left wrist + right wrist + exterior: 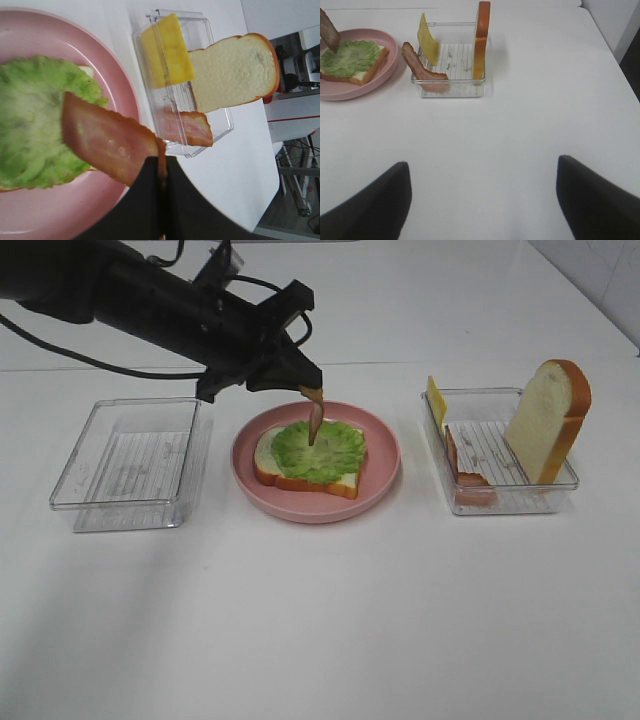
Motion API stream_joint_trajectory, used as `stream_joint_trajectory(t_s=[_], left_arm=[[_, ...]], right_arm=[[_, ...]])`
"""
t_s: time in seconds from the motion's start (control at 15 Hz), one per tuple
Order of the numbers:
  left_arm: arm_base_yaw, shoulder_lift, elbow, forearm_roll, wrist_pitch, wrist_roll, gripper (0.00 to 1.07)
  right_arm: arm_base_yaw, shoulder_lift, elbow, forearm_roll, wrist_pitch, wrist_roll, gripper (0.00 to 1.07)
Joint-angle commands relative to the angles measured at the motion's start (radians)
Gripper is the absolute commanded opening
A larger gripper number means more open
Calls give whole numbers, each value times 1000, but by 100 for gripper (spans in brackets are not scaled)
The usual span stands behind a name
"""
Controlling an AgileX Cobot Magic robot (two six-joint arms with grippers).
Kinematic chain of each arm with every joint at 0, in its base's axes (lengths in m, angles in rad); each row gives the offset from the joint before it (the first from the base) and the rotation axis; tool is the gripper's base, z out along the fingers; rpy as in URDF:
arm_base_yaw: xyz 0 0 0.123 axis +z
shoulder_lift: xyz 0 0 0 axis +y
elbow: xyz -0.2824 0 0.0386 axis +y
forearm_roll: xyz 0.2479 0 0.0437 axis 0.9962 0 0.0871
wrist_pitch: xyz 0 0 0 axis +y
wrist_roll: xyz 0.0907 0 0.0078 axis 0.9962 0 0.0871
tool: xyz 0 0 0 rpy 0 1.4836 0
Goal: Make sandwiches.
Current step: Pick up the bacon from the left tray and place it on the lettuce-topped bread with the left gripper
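exterior high: the sandwich is, by my reading, less than half built. a bottom bread slice (300, 478) lies on the pink plate (388, 455) with the lettuce leaf (322, 448) spread over it. the left gripper (309, 388) is clamped on one end of a bacon strip (315, 418), which hangs down over the middle of the lettuce; i cannot tell whether its lower tip touches. laying down the bacon, then the cheese and the top bread, remains to be done. the left tray (68, 485) shows nothing inside. the right tray (505, 507) holds the rest.

left wrist: the closed jaws pinch the brown strip at its edge, and it slants across the green leaf. beyond the plate, the right tray holds a cheese slice (167, 50) leaning on one wall, a second bread slice (235, 70) standing on edge, and a second bacon strip (187, 127) low on the tray's side.

right wrist: the right gripper (481, 162) hovers over bare table, jaws spread wide and holding nothing, well apart from the tray.
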Motion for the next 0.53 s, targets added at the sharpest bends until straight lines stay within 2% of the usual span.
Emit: stream_joint_trajectory(t_s=[0.07, 0.13, 0.27, 0.53], left_arm=[[-37, 50, -4, -146, -13, 86, 0], [-46, 70, -4, -193, -13, 116, 0], [-46, 98, -4, -218, -26, 141, 0], [7, 100, -4, -140, -41, 140, 0]], right_arm=[[-7, -13, 2, 2, -11, -6, 75], [-7, -13, 2, 2, -11, -6, 75], [-7, -13, 2, 2, -11, -6, 75], [-7, -13, 2, 2, -11, -6, 75]])
